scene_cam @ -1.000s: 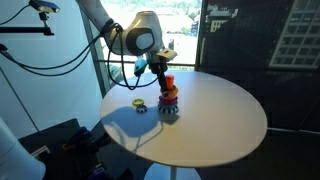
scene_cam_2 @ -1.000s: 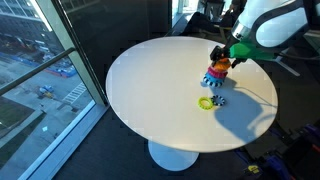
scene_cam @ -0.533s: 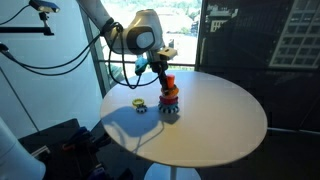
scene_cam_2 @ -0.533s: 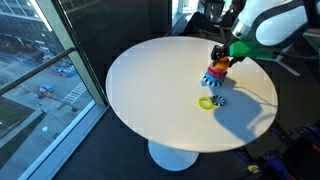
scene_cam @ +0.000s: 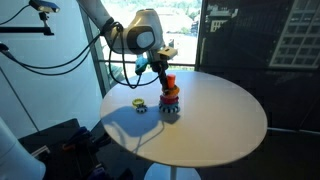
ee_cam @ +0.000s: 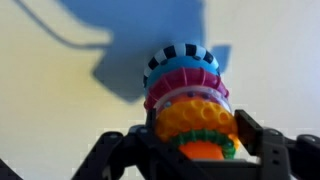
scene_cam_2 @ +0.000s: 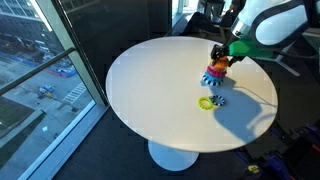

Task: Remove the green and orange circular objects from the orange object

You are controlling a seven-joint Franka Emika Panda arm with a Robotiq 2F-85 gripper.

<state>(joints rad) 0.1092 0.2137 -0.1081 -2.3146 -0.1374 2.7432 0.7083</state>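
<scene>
The ring stack stands on the round white table [scene_cam: 215, 125] [scene_cam_2: 150, 90]. My gripper [scene_cam: 163, 72] [scene_cam_2: 222, 57] [ee_cam: 198, 135] is at its top, beside the tip of the orange peg [scene_cam: 168, 80] [ee_cam: 204, 150]. In the wrist view both fingers [ee_cam: 250, 132] press the sides of the bumpy orange ring [ee_cam: 192, 116], and a dark green rim [ee_cam: 229, 144] shows just in front of it. Pink and striped rings [ee_cam: 180, 75] sit lower on the stack. A yellowish green ring [scene_cam: 137, 103] [scene_cam_2: 206, 102] lies flat on the table beside the stack.
A small dark piece [scene_cam: 144, 108] [scene_cam_2: 217, 99] lies next to the yellowish green ring. The table edge [scene_cam_2: 125, 125] runs near a large window [scene_cam_2: 40, 60]. Dark equipment [scene_cam: 60, 145] stands on the floor by the table.
The jaws have closed in from wide open onto the orange ring. The arm and the stack have hardly moved.
</scene>
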